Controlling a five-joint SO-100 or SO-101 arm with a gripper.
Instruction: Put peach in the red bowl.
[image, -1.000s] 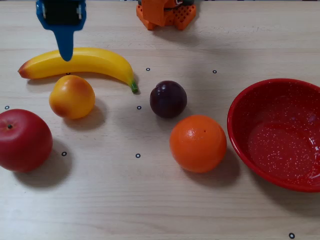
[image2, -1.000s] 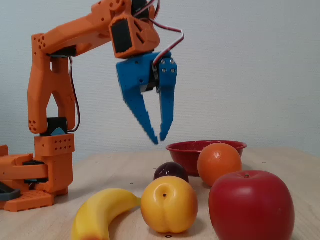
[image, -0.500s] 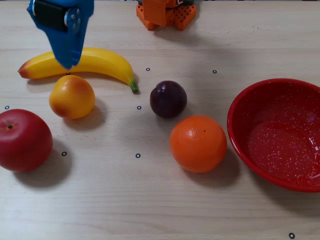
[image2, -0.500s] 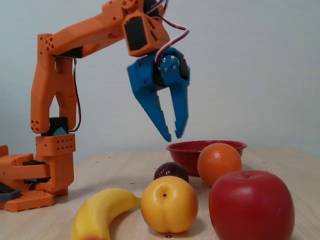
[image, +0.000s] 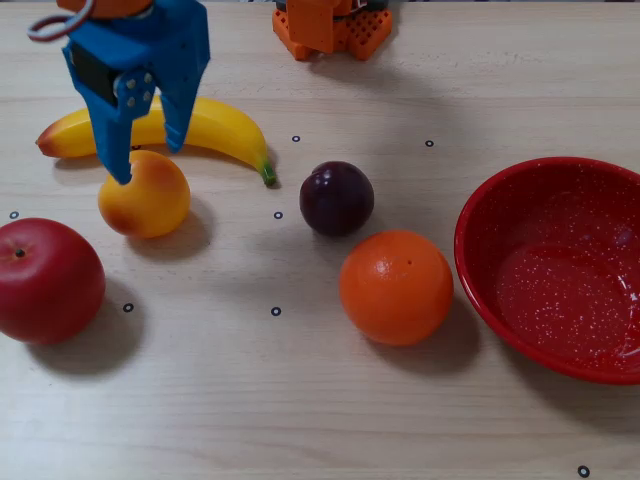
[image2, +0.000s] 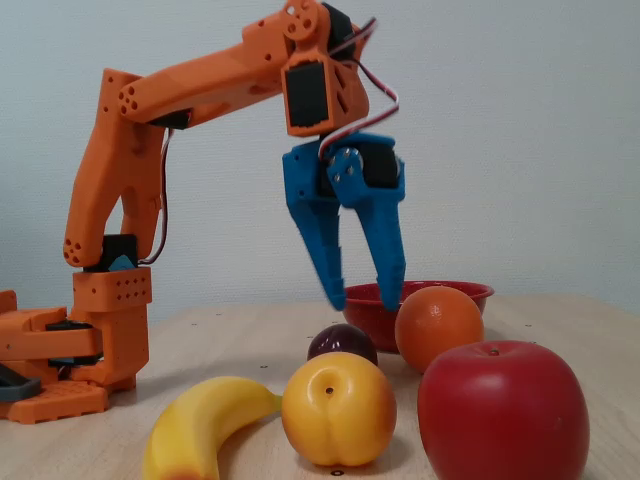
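Note:
The peach (image: 146, 200) is a small yellow-orange fruit with a red blush, lying on the table at the left in a fixed view from above. From the front it sits low in the middle, peach (image2: 338, 410). My blue gripper (image: 148, 162) hangs open just over the peach's far side, one fingertip over its top left and the other over the banana. Seen from the front, the gripper (image2: 363, 305) is still well above the fruit, with nothing between its fingers. The red bowl (image: 472, 240) stands empty at the right; the bowl (image2: 482, 292) shows behind the orange.
A banana (image: 215, 122) lies just behind the peach, and a red apple (image: 45, 280) sits to its front left. A dark plum (image: 337, 198) and an orange (image: 396, 287) lie between the peach and the bowl. The orange arm base (image: 330, 25) stands at the table's far edge.
The gripper has come down and forward from above the banana toward the peach, and its fingers have spread wider. No fruit has moved.

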